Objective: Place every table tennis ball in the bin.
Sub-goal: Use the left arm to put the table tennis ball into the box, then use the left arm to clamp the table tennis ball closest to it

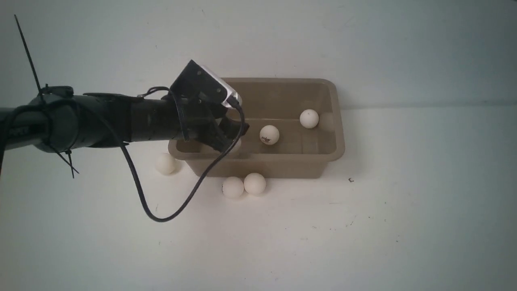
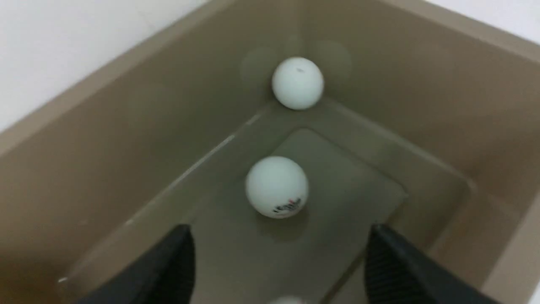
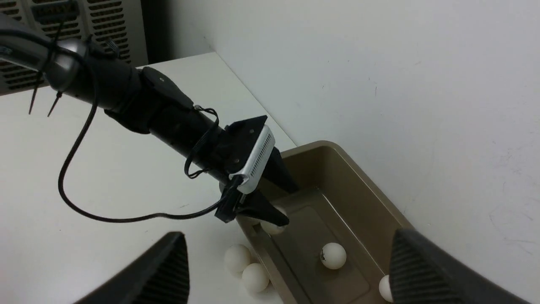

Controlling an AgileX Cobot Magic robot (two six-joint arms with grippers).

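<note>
**DESK:** What does the frame show?

**OPERATOR:** My left end effector (image 2: 278,238) hangs inside the bin (image 1: 331,153) at its 9 o'clock end, fingers spread wide with nothing between them. My right end effector (image 3: 289,234) looks on from well apart, just as wide and just as empty. Three table tennis balls sit in the bin: a marked ball (image 1: 269,134) near centre, a plain ball (image 1: 309,118) toward 2 o'clock, and a third ball (image 3: 272,226) just under the left fingers. Three more lie on the counter (image 1: 404,222). The pair's left ball (image 1: 233,187) and right ball (image 1: 255,184) touch at the bin's 6 o'clock, just beside its wall. A single ball (image 1: 165,163) sits at 8 o'clock.

**DESK:** How will they handle?

**OPERATOR:** I judge them feather-light, hard-shelled and slick, ready to roll at a nudge. I'd come from above and close gently across the widest part. The pair leaves no finger room where the balls touch, and the bin wall crowds them at 12 o'clock. The single ball looks the easier take. Open counter runs from 3 round to 9 o'clock.
</note>
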